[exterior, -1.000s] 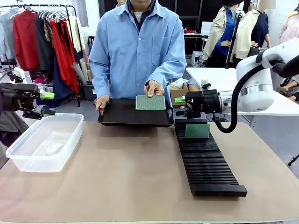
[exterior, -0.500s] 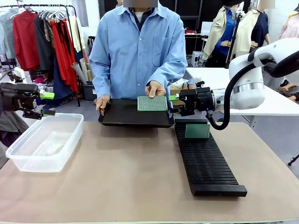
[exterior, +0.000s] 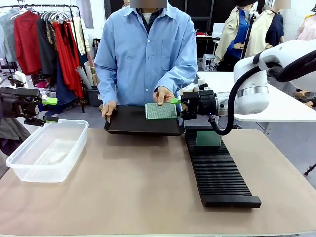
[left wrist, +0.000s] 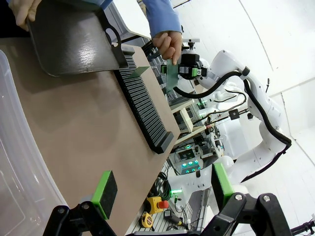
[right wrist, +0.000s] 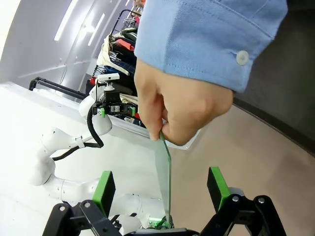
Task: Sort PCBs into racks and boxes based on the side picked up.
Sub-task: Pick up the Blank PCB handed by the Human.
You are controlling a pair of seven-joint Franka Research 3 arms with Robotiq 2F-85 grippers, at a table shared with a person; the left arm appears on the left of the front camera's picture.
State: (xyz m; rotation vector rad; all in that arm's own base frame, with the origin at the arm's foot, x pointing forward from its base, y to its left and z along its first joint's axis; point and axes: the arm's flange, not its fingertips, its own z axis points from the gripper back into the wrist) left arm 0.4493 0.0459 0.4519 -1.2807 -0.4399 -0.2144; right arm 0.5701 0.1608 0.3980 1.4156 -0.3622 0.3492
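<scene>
A wide tan tabletop (exterior: 138, 192) carries the work, with a person in a light blue shirt (exterior: 148, 54) standing at its far side. On the robot's left sits the clear, colourless plastic tub (exterior: 37, 174) with rounded corners and a rim; the tan surface shows through its walls and floor. Right of the middle lies the long narrow black rack (exterior: 219, 177), running from the far edge toward the near one, its top ribbed with crosswise slots. One thin green circuit board (exterior: 208, 138) stands upright in a slot near the rack's far end, its face toward the front camera.

Between tub and rack, at the far edge, the person holds a flat smooth black tray (exterior: 131, 121), one hand (exterior: 107, 109) gripping its rim on the tub's side. The person's other hand (exterior: 163, 94) pinches the top edge of a second green board (exterior: 160, 111), held upright over the tray's rack-side end with its dotted-grid face toward the camera.

The right gripper (exterior: 177, 108) reaches in level from the right to that board's side edge. In the right wrist view its green-padded fingers (right wrist: 104, 189) are spread wide, and the board stands edge-on about midway between them, touching neither pad. The left gripper (exterior: 49, 109) hangs above the tub's far left corner, its fingers (left wrist: 104, 194) wide apart and holding nothing.
</scene>
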